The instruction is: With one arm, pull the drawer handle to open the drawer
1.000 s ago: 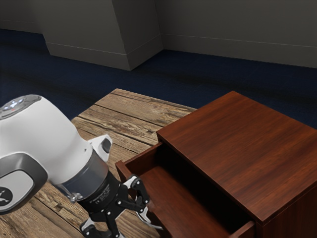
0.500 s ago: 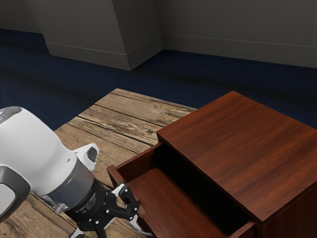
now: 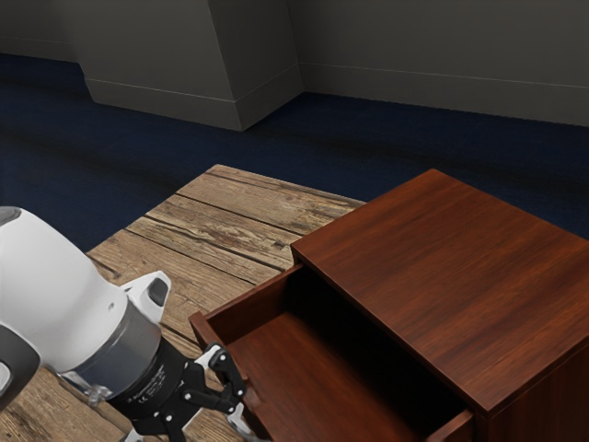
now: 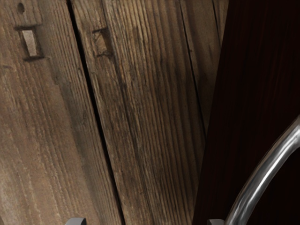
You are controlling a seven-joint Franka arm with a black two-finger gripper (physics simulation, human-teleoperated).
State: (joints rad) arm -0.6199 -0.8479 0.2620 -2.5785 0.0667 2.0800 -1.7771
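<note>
Big wooden table (image 3: 230, 207) with a dark red-brown cabinet (image 3: 442, 267) sitting on it, and the drawer (image 3: 304, 368) is slid well out of the cabinet, its front toward the exterior view's lower left. The white arm (image 3: 55, 304) comes in low from the exterior view's left, with the black gripper (image 3: 235, 394) right up against the drawer front. In the wrist view the shiny metal handle (image 4: 262, 178) curves across the dark drawer front, but honestly I can't tell if the gripper is clamped on it or loose.

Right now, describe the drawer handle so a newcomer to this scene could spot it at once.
Start at the red-brown wooden cabinet on the plank table. Its drawer stands pulled out toward the exterior view's left, and the handle sits on that drawer's front. It is a curved, shiny silver bar, while everything beside it is wood.
</note>
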